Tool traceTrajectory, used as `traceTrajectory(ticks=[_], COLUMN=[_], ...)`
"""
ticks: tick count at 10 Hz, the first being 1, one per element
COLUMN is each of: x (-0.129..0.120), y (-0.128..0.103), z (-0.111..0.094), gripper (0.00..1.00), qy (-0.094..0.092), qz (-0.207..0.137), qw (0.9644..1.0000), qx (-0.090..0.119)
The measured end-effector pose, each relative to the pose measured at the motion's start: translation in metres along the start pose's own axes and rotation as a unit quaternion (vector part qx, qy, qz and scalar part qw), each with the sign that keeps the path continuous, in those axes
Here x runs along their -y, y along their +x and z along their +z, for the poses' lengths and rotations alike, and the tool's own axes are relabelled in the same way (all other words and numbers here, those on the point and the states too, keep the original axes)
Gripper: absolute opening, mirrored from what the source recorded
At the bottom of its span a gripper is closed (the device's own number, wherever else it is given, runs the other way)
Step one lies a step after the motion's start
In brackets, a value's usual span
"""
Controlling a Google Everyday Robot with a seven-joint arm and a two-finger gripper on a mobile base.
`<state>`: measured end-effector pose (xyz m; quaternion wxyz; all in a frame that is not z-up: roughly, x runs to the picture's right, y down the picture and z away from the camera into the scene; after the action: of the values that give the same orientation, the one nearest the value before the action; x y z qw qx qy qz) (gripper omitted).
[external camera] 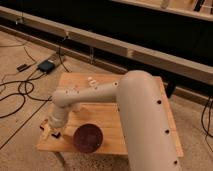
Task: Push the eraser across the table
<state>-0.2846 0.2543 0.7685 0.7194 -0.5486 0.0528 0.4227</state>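
The small wooden plank table [107, 117] stands in the middle of the camera view. My beige arm [100, 95] reaches across it from the right to its front left corner. My gripper [50, 129] is low over that corner, close to the left edge. The small dark thing [56, 135] there is a fingertip of my gripper, above the table top.
A dark maroon bowl [88, 138] sits near the table's front edge, just right of the gripper. A small white object [91, 80] lies near the far edge. Cables [20, 92] and a dark box [46, 66] lie on the floor to the left. A long low ledge [125, 50] runs behind.
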Motion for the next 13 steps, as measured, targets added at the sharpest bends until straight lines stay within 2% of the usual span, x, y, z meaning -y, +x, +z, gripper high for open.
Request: traceTrajectory(ticks=[4, 7, 11, 13], x=[-0.009, -0.023, -0.039, -0.053], y=[-0.012, -0.030, -0.065, -0.097], z=[0.008, 0.012, 0.018, 0.020], gripper=[0.65, 0.65, 0.65, 0.65], qy=[0.001, 0.003, 0.005, -0.003], qz=[-0.014, -0.035, -0.066, -0.091], qw=[0.9998, 0.9992, 0.9977, 0.9959], qx=[-0.012, -0.016, -0.015, -0.003])
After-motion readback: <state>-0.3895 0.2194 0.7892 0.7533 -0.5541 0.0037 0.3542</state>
